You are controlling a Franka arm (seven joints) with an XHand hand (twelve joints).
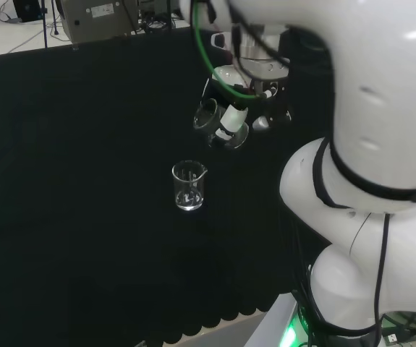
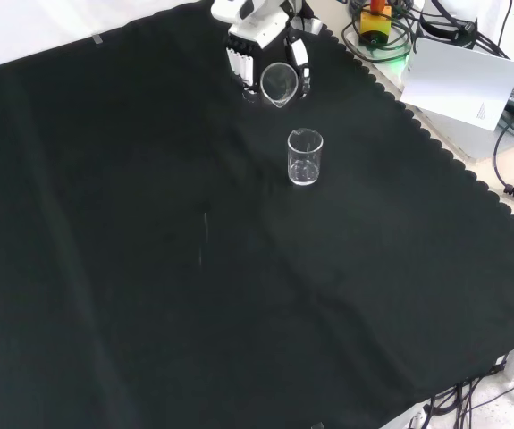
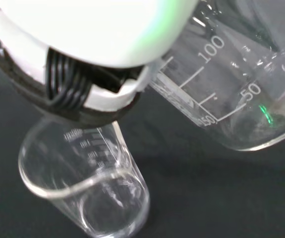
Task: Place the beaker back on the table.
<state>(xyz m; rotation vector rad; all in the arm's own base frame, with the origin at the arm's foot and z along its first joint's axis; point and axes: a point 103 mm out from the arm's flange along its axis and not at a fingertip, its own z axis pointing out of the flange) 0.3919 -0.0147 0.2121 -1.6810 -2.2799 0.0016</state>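
Note:
The hand (image 1: pixel 231 116) (image 2: pixel 255 46) is shut on a clear glass beaker (image 1: pixel 209 119) (image 2: pixel 279 84) (image 3: pixel 231 84), holding it tilted in the air above the black cloth. In the front view its open mouth faces toward the camera. A second clear beaker (image 1: pixel 189 186) (image 2: pixel 305 157) (image 3: pixel 90 183) stands upright on the cloth, just below and beside the held one, apart from it. In the wrist view the held beaker's printed scale shows close up, and a blurred white and black finger (image 3: pixel 92 64) lies across it.
The arm's big white links (image 1: pixel 381 144) stand at the right of the head view. Beyond the cloth's scalloped edge (image 2: pixel 435 134) in the front view lie cables and a white sheet (image 2: pixel 462 85). Grey equipment (image 1: pixel 99 18) sits behind the bench.

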